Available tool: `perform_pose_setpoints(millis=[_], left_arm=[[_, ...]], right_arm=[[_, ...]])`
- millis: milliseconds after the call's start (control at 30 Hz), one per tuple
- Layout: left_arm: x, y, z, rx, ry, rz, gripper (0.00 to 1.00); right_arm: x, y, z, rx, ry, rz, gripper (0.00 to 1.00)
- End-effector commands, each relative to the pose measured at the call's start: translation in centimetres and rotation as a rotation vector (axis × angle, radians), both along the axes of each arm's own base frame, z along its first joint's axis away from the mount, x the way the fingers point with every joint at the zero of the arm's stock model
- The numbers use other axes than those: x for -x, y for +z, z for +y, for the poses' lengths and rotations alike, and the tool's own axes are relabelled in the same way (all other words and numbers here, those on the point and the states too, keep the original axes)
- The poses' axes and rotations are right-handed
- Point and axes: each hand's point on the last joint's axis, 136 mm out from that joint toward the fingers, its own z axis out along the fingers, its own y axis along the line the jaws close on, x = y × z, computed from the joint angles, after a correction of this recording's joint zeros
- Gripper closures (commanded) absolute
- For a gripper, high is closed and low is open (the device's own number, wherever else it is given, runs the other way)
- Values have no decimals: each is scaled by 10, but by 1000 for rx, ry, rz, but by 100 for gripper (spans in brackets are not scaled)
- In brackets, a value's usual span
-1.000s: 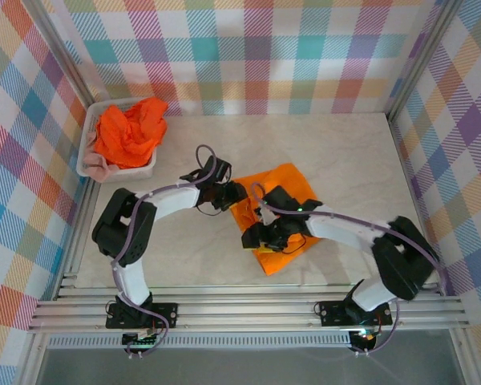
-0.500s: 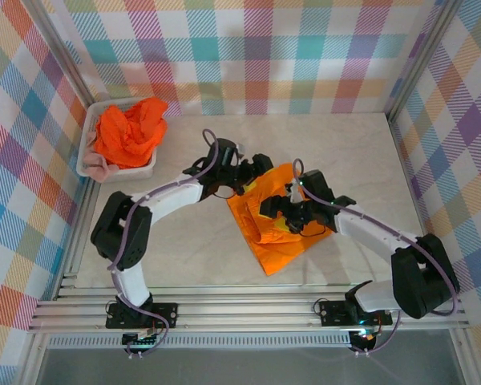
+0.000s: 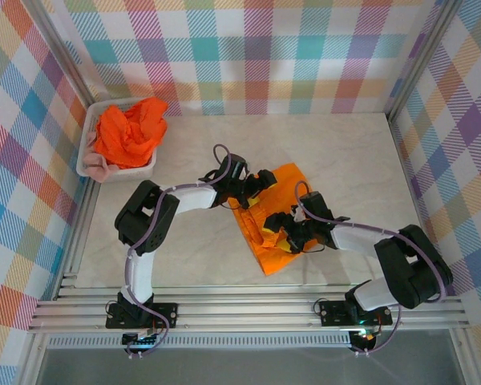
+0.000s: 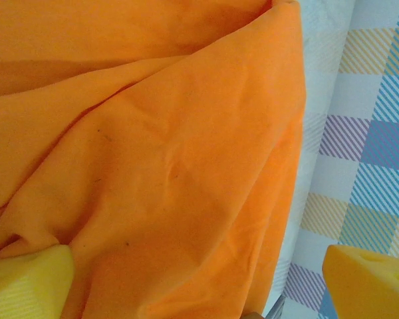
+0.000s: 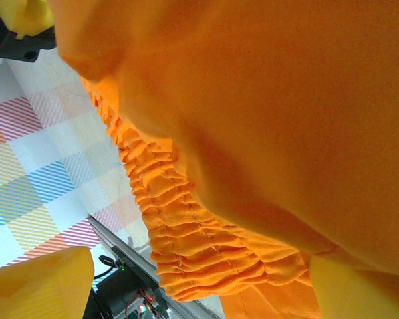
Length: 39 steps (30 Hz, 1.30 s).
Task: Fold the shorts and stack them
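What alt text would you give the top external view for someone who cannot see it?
Two robot arms reach over orange shorts lying rumpled on the table, left gripper at their far-left edge, right gripper over their middle, both open. A white basket in the far-left corner holds more orange shorts and pink cloth.

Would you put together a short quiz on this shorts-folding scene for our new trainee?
1. True or false: the basket sits at the far left corner of the table.
2. The shorts spread between the arms are: A pink, B orange, C white.
3. Fill in: the left end effector and right end effector both have jaws ___.
Key: 1 true; 2 B; 3 open.
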Motion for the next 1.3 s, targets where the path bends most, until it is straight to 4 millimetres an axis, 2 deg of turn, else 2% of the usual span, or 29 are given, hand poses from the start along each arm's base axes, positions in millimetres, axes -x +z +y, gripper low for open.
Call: perform_pose_setpoints(millis=[0,200,300,367,500,633,700,800,867,933,1033,1200,1267], left_arm=[[5,-27,7,-66,3,25,4],[2,-19,5,-76,-11,10,3],[-3,-7,6,-62,-8,-15,3],[-10,8,10,-63,-8,-47,3],[-31,43,41,-77,42,-109,1],[-47,77,91,-105,115,-166,0],[-48,89,118,-125,151,-182,0],[-42,104,147,-139,191,-211,0],[-34,112,159,-158,201,-234,0],[-25,122,167,-182,200,-260,0],[-12,136,173,-196,197,-293,0],[14,159,190,-233,212,-349,0],[26,162,202,-273,227,-359,0]], right_arm=[[0,19,2,-18,28,-51,15],[-7,85,17,-84,105,-208,13],[-8,97,30,-120,121,-219,12],[-8,96,39,-132,139,-211,12],[-8,78,48,-118,150,-169,12],[-4,42,51,-100,127,-82,12],[-1,19,48,-75,110,-34,12],[3,-9,39,-25,74,14,12],[3,-24,31,11,49,35,12],[1,-28,27,28,34,40,12],[-6,-13,25,88,82,-20,12],[-25,47,26,293,203,-262,11],[-31,60,24,413,242,-329,11]])
